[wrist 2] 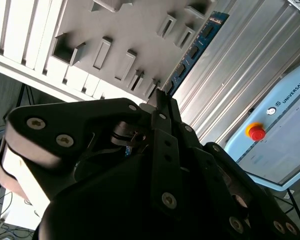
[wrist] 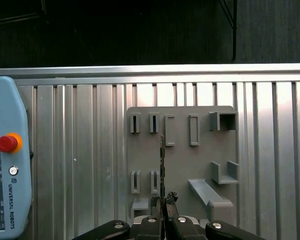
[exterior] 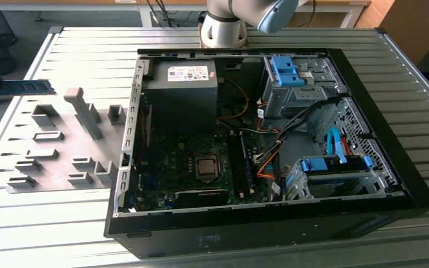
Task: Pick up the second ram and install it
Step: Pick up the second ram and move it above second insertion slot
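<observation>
Above the grey holder tray [exterior: 58, 151], toward the exterior view's left, the gripper [wrist: 163, 201] is closed tight on the second ram [exterior: 24, 87] partway along its length. This thin blue memory stick has its free end pointing sideways toward the open case. It hangs clear of the tray and of the slatted metal counter [exterior: 73, 223], well apart from the open computer case [exterior: 393, 167].

In the first wrist view the stick shows edge-on, in line with the jaws. In the second wrist view its row of dark chips is visible.

I judge this to be the carry stage. Because the hold is partway along the board, the long free end can swing or twist. Slow travel would suit, with the board square to the jaws and on a path clear of the tray's upright posts [exterior: 84, 111] and the case wall.
</observation>
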Robot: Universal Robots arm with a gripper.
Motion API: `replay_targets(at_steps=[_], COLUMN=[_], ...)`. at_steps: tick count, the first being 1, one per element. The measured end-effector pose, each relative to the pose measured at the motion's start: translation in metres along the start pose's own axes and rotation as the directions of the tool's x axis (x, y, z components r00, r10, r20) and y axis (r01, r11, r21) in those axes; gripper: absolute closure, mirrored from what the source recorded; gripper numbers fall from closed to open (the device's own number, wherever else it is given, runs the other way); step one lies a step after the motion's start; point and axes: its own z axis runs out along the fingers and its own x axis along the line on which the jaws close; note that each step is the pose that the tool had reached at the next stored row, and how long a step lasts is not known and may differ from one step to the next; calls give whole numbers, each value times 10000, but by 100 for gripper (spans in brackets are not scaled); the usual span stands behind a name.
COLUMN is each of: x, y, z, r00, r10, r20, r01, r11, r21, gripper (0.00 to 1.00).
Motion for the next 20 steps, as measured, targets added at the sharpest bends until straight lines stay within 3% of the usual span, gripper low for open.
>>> replay_targets(at_steps=[20], x=[-5], y=[-158], z=[-4], r00=[10000], r10=[0], r20=[-1], r01=[0], r11=[10000], r21=[-2], gripper=[86])
